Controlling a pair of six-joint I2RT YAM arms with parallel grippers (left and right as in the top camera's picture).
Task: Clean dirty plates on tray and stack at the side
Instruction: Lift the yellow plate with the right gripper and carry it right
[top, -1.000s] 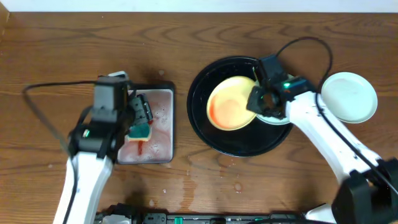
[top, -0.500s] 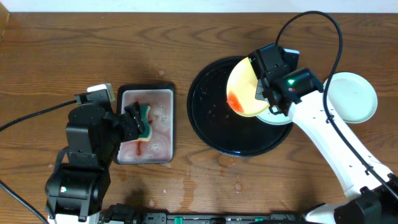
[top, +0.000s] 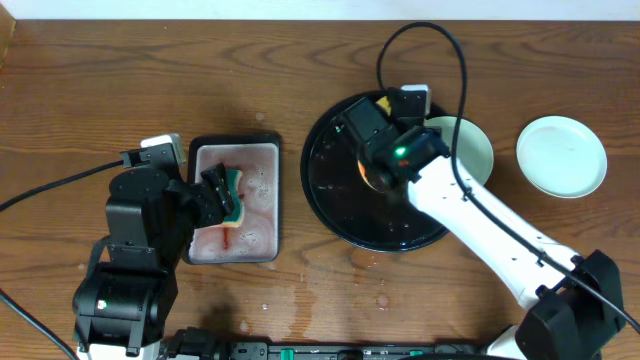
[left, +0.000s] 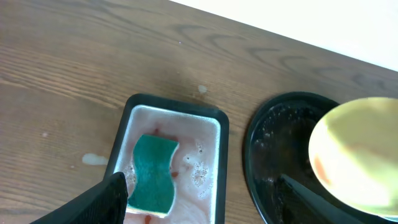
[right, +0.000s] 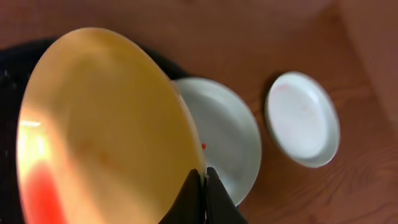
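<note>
My right gripper (right: 202, 180) is shut on the rim of the pale yellow plate (right: 99, 124), which has a red smear. It holds the plate tilted on edge above the black tray (top: 330, 200). In the overhead view the arm hides most of this plate (top: 368, 172). It also shows in the left wrist view (left: 360, 155). One mint plate (top: 465, 145) lies at the tray's right rim, with red specks (right: 227, 137). The other mint plate (top: 561, 156) sits on the table at the right. My left gripper (left: 202, 186) is open above the green sponge (left: 152, 183).
The sponge (top: 233, 196) lies in a small rectangular black-rimmed tray (top: 262, 160) of pinkish foamy water, left of the black tray (left: 267, 162). Water drops lie on the wood near the front edge. My right arm spans the black tray.
My right gripper has lifted the yellow plate higher above the black tray and tipped it steeper. My left arm rose from the sponge tray a second ago and has since held still.
</note>
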